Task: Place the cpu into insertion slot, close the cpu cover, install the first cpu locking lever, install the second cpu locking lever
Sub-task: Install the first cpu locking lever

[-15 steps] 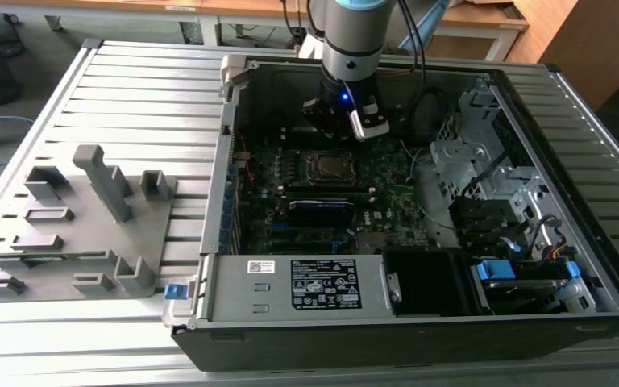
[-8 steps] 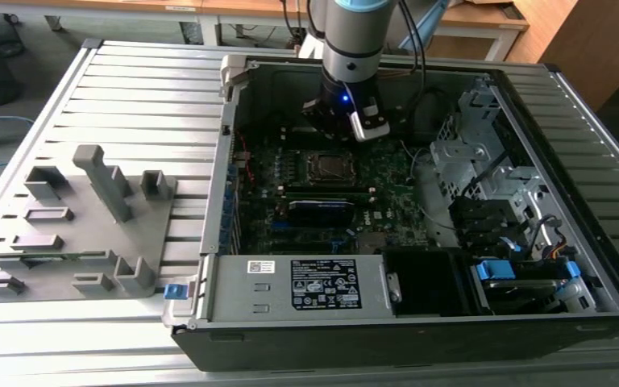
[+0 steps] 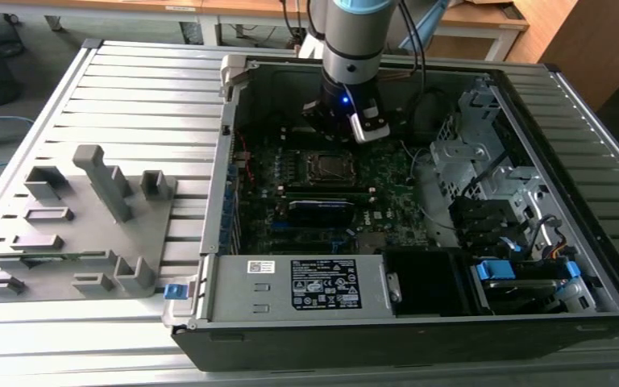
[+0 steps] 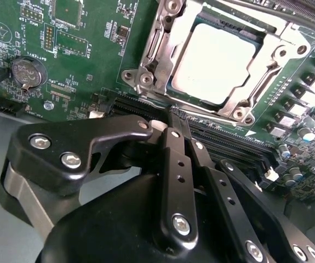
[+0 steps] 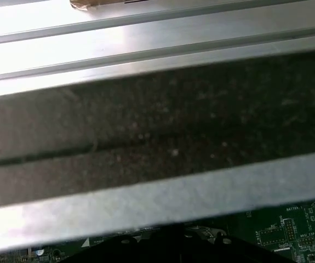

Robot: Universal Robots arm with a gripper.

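The cpu [image 4: 215,61], with its pale silver top, lies inside the insertion slot [image 3: 329,167] on the green motherboard. The silvery cpu cover [image 4: 158,46] lies flat over it, and the chip shows through the cover's square window. In the exterior view my gripper [image 3: 353,134] hangs just behind the socket, a little above the board. In the second wrist view my gripper [image 4: 172,116] is shut with nothing between its fingers, and its tips are beside the socket's near edge, over the black memory slots [image 4: 228,143]. I cannot tell how the locking levers stand.
The open computer case [image 3: 215,242] surrounds the board. Its dark wall [image 5: 157,120] is close to the arm. A white-labelled power supply [image 3: 304,284] lies at the front and drive bays [image 3: 482,161] on the exterior view's right. A grey fixture tray [image 3: 73,234] lies outside the case on the left.
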